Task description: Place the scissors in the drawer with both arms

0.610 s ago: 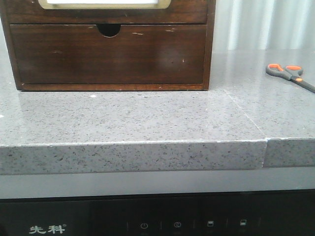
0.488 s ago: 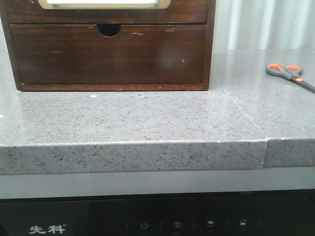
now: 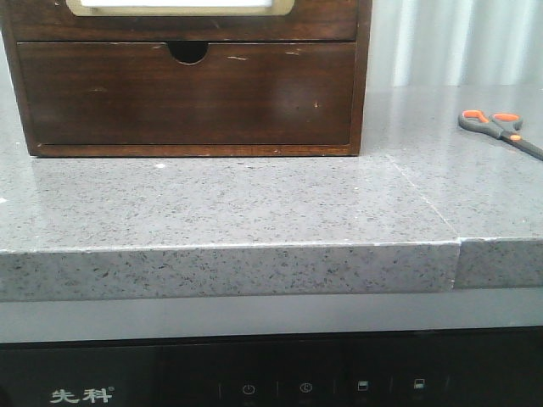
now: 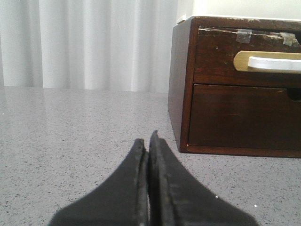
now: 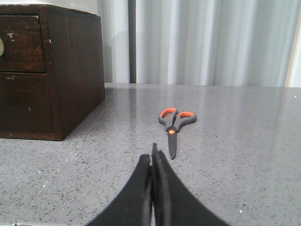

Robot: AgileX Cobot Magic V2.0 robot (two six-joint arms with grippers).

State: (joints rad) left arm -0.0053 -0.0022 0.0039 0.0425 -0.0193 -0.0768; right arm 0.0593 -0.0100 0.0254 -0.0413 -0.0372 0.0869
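Observation:
The scissors (image 3: 500, 130) lie flat on the grey stone counter at the far right, with grey handles and orange-lined loops. In the right wrist view the scissors (image 5: 174, 126) lie just ahead of my right gripper (image 5: 152, 153), blades pointing toward it. That gripper is shut and empty. The drawer (image 3: 187, 93) is closed in the dark wooden box at the back left, its finger notch at the upper edge. In the left wrist view the drawer (image 4: 242, 117) is ahead, to one side of my left gripper (image 4: 147, 140), which is shut and empty. Neither gripper shows in the front view.
The wooden box (image 3: 363, 76) has an upper compartment with a pale handle (image 4: 268, 62). The counter has a seam (image 3: 458, 246) near its front right edge. A dark appliance panel (image 3: 271, 373) sits below the counter. Pale curtains hang behind.

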